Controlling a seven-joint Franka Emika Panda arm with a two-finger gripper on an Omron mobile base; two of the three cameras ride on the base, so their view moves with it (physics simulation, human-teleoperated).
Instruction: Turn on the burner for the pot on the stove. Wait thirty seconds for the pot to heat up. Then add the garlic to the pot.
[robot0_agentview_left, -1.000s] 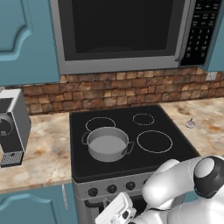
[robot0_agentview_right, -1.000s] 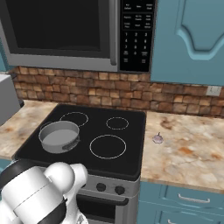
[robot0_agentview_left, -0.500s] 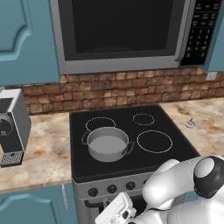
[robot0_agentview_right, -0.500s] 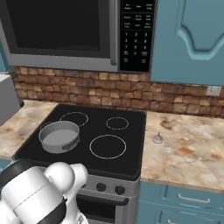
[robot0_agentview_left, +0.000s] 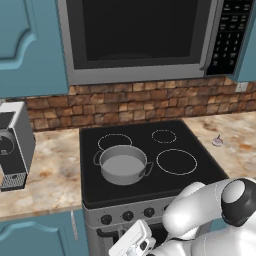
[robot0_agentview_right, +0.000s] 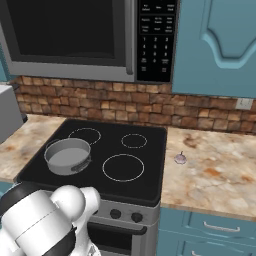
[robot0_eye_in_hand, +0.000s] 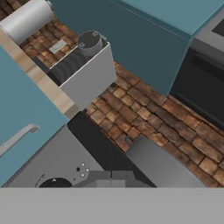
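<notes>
Pot (robot0_agentview_left: 123, 166) sat on stove's (robot0_agentview_left: 150, 190) near-left ring, garlic (robot0_agentview_left: 217, 141) on right counter (robot0_agentview_right: 220, 165), microwave (robot0_agentview_right: 155, 45) keypad word labels too small to read, gripper (robot0_agentview_left: 134, 246) clenched, empty, low before the knobs

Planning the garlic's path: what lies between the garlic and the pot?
Bare black stove top with one burner ring, then counter; seen in right base view between garlic and pot.

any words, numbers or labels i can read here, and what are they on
Only the microwave's numbers can be read.
Black keypad panel of the black-and-silver microwave: number buttons 0 to 9, with small word labels above too blurred to read.
Small label on top of the white-and-black coffee machine: pale patch, blurred.
Black knobs on the silver stove front: no markings can be made out.
Thin white rings on the black glass stove top: burner outlines, not text.
</notes>
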